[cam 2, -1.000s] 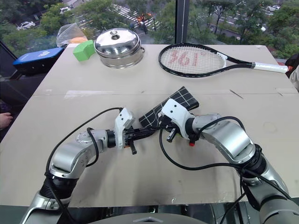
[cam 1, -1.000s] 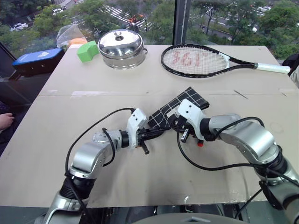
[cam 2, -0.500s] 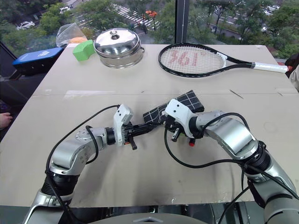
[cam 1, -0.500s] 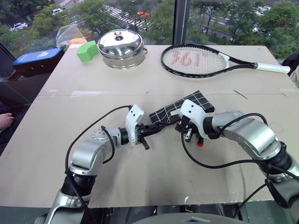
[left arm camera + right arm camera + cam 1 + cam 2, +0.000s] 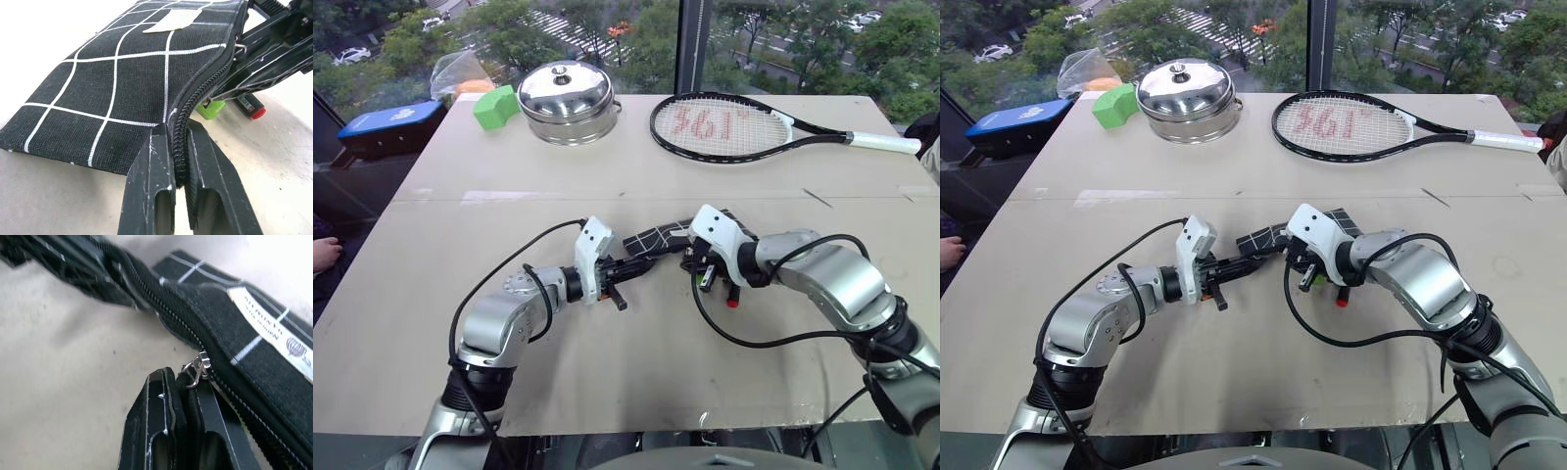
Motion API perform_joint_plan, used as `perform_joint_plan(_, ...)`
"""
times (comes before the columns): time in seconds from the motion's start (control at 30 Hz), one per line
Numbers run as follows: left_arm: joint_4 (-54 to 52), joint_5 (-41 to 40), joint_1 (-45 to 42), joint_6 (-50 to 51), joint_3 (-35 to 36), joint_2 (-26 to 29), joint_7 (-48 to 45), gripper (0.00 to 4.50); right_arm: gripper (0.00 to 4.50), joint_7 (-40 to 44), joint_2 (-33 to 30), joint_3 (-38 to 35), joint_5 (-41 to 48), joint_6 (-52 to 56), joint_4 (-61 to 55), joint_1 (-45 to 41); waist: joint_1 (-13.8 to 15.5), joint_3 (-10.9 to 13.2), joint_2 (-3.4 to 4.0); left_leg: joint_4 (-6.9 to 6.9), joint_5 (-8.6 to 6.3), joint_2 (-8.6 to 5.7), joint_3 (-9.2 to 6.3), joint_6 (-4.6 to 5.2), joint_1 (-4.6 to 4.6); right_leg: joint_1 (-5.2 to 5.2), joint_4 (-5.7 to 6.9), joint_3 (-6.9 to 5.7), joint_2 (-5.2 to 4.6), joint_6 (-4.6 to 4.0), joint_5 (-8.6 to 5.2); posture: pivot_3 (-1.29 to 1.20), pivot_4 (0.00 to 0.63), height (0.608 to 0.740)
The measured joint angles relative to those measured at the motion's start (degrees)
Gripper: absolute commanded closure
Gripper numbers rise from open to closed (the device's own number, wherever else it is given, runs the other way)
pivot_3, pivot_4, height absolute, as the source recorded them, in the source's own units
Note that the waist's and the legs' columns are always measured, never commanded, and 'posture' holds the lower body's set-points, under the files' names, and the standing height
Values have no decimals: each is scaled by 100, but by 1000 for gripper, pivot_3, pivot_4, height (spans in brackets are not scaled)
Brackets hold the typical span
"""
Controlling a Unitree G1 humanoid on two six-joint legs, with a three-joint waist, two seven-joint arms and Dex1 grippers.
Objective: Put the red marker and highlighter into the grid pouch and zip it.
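Surface: a pale cardboard-covered table (image 5: 431, 294) beside a window that looks down on trees and a street.
Left gripper: the left gripper (image 5: 178, 161) is clamped on the zipper edge at one end of the grid pouch (image 5: 132, 83); its two black fingers (image 5: 151, 196) pinch the closed zipper teeth between them.
Right gripper: the right gripper (image 5: 188, 396) is closed on the small metal zipper pull (image 5: 198, 369) at the pouch's other end, near the white label (image 5: 274, 340).
Grid pouch: held off the table between the two grippers near the middle of the table, its zipper edge bowed and the checked face tilted up.
Highlighter: a light green end (image 5: 211, 107) shows just beyond the zipper edge under the pouch, in the left wrist view.
Red marker: a dark body with a red end (image 5: 250, 107) lies just beside the green piece; from the head views a red tip (image 5: 732, 303) shows under the right wrist.
Far edge: a steel pot with lid (image 5: 568, 101), a green block (image 5: 495, 106) beside it and a tennis racket (image 5: 754, 127), all well apart from the pouch.
Left edge: a blue item (image 5: 391, 122) off the table corner.
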Motion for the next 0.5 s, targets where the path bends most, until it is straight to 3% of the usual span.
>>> perform_joint_plan(0.17,16,149,-66,-72,-12,17,84,4500,4453,-39,761,446,-152,-67,545,-596,-46,0,1,-1,1,1,-2,-2,3,-1,7,1,5,-1,0,0,150,740)
perform_joint_plan(0.5,202,255,-96,-103,-12,35,125,4500,4453,477,644,997,-635,-913,1255,-879,-19,-2,-4,1,10,-2,2,-17,1,0,-1,4,2,1,1,0,150,740)
